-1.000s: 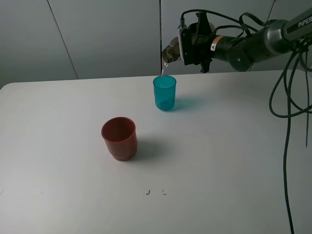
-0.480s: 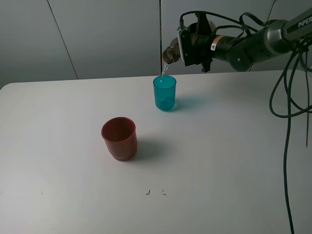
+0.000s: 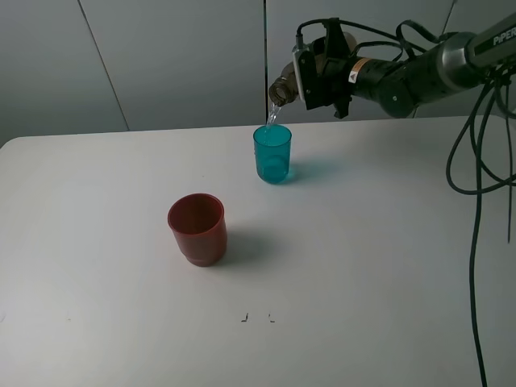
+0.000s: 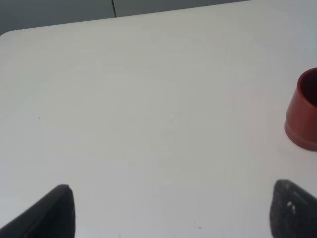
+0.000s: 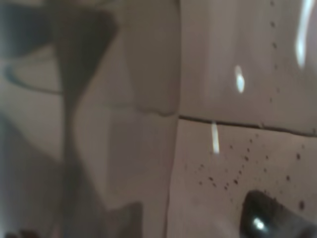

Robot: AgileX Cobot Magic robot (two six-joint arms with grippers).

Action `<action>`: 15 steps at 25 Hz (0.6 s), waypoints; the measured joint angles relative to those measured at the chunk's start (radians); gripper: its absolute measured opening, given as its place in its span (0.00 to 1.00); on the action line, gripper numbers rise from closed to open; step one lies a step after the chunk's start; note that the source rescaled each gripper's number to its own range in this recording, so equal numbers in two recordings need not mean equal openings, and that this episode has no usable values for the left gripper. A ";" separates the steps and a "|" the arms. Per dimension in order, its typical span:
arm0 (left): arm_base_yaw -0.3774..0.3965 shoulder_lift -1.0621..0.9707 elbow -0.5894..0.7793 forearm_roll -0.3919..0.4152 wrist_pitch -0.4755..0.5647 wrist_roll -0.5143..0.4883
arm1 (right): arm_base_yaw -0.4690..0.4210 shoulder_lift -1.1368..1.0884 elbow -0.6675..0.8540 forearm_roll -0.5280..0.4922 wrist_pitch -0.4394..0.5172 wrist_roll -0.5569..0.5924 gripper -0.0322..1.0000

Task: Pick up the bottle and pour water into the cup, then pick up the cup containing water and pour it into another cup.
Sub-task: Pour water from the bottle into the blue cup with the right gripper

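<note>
White table (image 3: 363, 258), grey wall (image 3: 161, 56) behind. Bottle (image 3: 281, 85): tilted over the teal cup (image 3: 272, 153) at the table's far side, clamped by the right gripper (image 3: 318, 71), water being poured. Left gripper (image 4: 168, 213): jaws spread, empty. Risk: cup overfilled or rim missed if tilt is increased.

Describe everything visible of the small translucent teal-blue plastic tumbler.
The small translucent teal-blue plastic tumbler stands upright and open-topped near the far edge of the white table, tapering slightly toward its base. A thin stream of water falls into it from the tilted smoky grey-brown plastic bottle held just above its rim. Nothing else touches it; the squat red cup stands apart.
</note>
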 joint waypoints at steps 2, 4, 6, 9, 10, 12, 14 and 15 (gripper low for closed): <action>0.000 0.000 0.000 0.000 0.000 0.000 | 0.000 0.000 -0.004 0.002 -0.002 -0.009 0.03; 0.000 0.000 0.000 0.000 0.000 0.000 | 0.000 0.000 -0.004 0.006 -0.006 -0.021 0.03; 0.000 0.000 0.000 0.000 0.000 0.000 | 0.000 0.000 -0.004 0.010 -0.009 -0.023 0.03; 0.000 0.000 0.000 0.000 0.000 0.000 | 0.000 0.000 -0.004 0.021 -0.011 -0.032 0.03; 0.000 0.000 0.000 0.000 0.000 0.000 | 0.000 0.000 -0.004 0.023 -0.011 -0.036 0.03; 0.000 0.000 0.000 0.000 0.000 0.000 | 0.000 0.000 -0.004 0.024 -0.013 -0.039 0.03; 0.000 0.000 0.000 0.000 0.000 0.000 | 0.000 0.000 -0.004 0.024 -0.015 -0.041 0.03; 0.000 0.000 0.000 0.000 0.000 0.000 | 0.000 0.000 -0.004 0.024 -0.015 -0.044 0.03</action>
